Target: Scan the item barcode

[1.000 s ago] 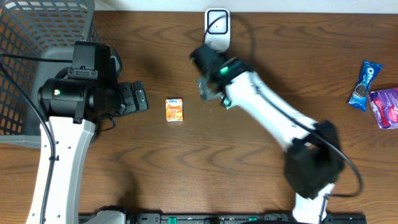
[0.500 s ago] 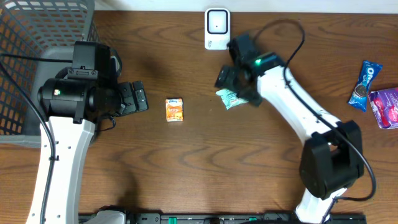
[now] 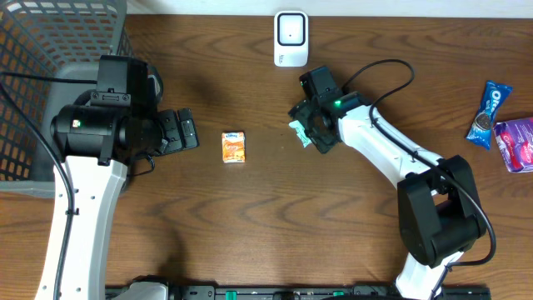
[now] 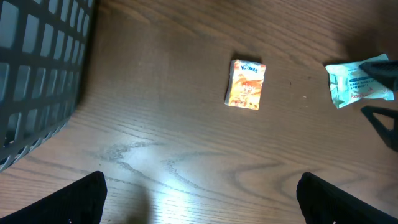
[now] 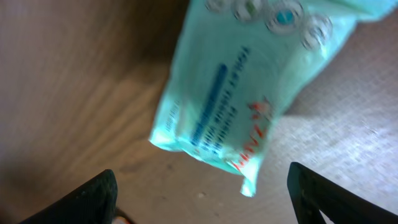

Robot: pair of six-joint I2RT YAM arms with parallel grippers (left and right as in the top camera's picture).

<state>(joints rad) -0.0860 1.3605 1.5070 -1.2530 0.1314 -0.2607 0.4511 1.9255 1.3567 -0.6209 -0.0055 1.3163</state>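
Dark wood bench (image 3: 250, 208): mint-green plastic packet (image 5: 249, 87) flat, nr white box-shaped scanner (image 3: 291, 37). Right jaws spread astride packet, not clenched; left jaws released. Packet half-hidden overhead; print close-up in right wrist cam only.

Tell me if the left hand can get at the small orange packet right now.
Probably yes. The left hand stands open, facing the orange packet, which lies alone on the table with bare wood between them. The right hand is off at the teal packet.
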